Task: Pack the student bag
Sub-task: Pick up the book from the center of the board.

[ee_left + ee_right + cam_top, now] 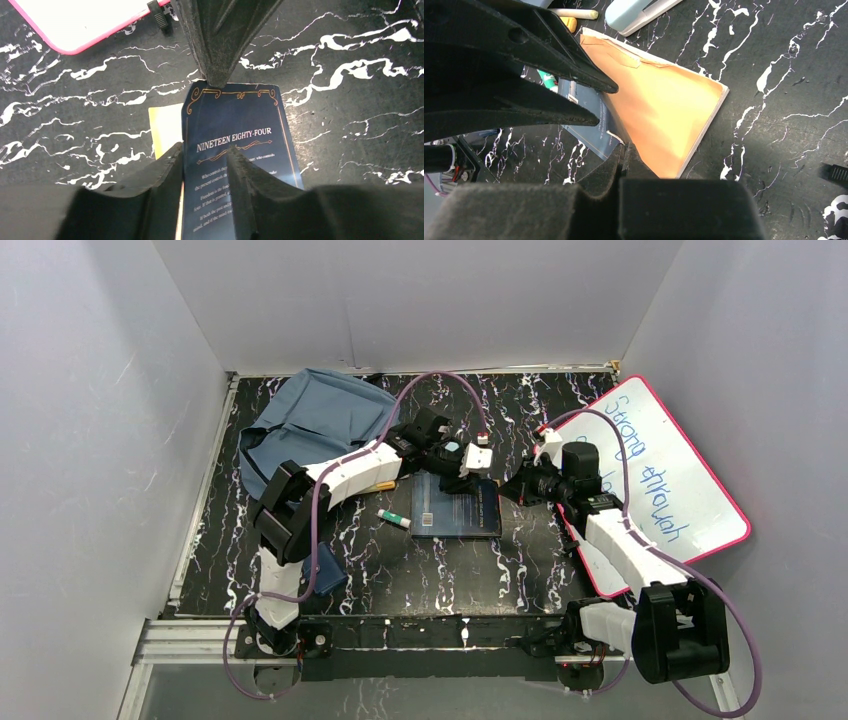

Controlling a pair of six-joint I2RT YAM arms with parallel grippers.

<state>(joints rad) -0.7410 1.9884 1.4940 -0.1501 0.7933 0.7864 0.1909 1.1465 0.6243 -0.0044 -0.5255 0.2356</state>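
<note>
Your left gripper (205, 150) sits half closed astride the far edge of the book (235, 120). Whether it already pinches the cover, you cannot tell. The right gripper (624, 148), pressed together, pinches the far edge, probably bracing the book against sliding. The student bag (315, 415) lies flat at the table's (540, 570) far left corner, well apart. A green-capped stick (393, 519) lies just beside the book on the way there, and the whiteboard (665, 475) crowds your right arm.
</note>
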